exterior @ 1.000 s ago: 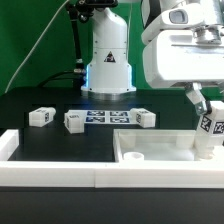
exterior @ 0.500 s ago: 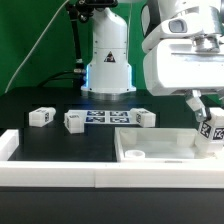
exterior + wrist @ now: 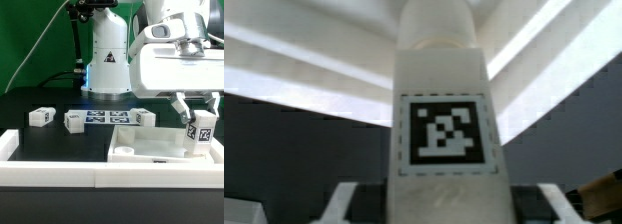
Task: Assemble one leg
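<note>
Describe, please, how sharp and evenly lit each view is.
Exterior view: evenly lit and fairly sharp, with the white panel nearly washed out and the gripper holding the leg slightly soft. Wrist view: the leg looms close, its tag legible but soft, the background bands fully out of focus.

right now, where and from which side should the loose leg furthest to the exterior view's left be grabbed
Grip the leftmost leg across its two flat side faces, coming straight down from above: it lies low on the table, apart from the neighbour leg. The gripper is shut on the held leg, so that one probably has to be placed first.
</note>
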`<action>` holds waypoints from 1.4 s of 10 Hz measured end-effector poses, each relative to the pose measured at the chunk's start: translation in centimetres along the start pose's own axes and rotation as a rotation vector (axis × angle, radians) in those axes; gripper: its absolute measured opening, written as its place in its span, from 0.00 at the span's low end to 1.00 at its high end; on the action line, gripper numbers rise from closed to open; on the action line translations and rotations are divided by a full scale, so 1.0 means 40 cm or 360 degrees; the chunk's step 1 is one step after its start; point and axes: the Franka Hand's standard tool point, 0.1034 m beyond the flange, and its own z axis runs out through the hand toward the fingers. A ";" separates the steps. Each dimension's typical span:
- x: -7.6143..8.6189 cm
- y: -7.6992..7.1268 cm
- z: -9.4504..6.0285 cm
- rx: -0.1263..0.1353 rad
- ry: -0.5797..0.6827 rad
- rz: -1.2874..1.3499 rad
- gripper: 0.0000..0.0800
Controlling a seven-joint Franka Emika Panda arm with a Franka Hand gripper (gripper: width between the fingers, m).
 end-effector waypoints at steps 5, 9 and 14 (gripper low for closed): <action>-0.008 -0.002 0.005 0.0007 -0.0022 0.0000 0.80; -0.004 0.012 -0.003 0.0006 -0.0051 0.0000 0.81; 0.014 0.010 -0.023 0.0041 -0.0159 -0.0010 0.81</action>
